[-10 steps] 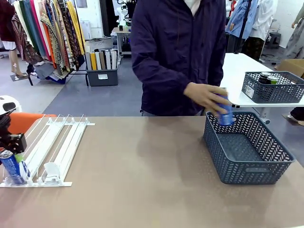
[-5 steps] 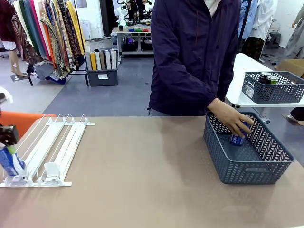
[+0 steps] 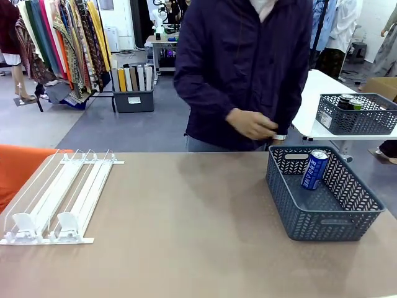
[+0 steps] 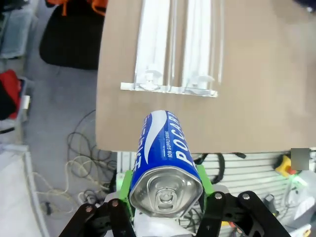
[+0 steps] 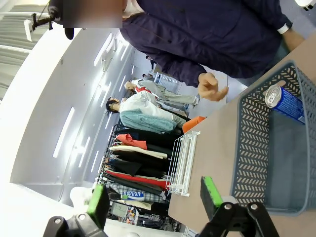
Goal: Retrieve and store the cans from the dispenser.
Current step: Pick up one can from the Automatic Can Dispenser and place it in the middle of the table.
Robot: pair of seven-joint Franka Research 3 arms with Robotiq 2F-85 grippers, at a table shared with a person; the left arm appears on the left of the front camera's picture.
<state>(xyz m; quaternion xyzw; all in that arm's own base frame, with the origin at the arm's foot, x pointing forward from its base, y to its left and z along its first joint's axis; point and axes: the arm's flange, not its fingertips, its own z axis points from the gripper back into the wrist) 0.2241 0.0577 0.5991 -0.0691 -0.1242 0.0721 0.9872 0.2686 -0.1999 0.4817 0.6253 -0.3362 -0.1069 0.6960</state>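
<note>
Between the green pads of the left gripper (image 4: 167, 195) sits a blue can (image 4: 165, 160), clamped by its sides with its silver top facing the wrist camera; the jaws are closed tight on it. Below it in that view lie the table's near edge and the white dispenser (image 4: 173, 47), its front bar and two pusher blocks well apart from the held can. A second ago this gripper and can stood at the front left corner of the dispenser in the front view; half a second ago they were lifting at the picture's left edge, and now both have gone from that view, leaving the dispenser (image 3: 59, 202) with its two pusher blocks at the front bar.

Across the table, a second blue can (image 3: 314, 169) stands upright inside the grey basket (image 3: 322, 217), near its far wall. Earlier the person's hand carried it over and set it down; now that hand (image 3: 251, 123) has drawn back to the person's front, apart from the basket.

The right gripper (image 5: 154, 195) holds nothing, its green pads spread wide apart, with the basket (image 5: 247, 158) and the can inside it (image 5: 285, 102) beyond.
</note>
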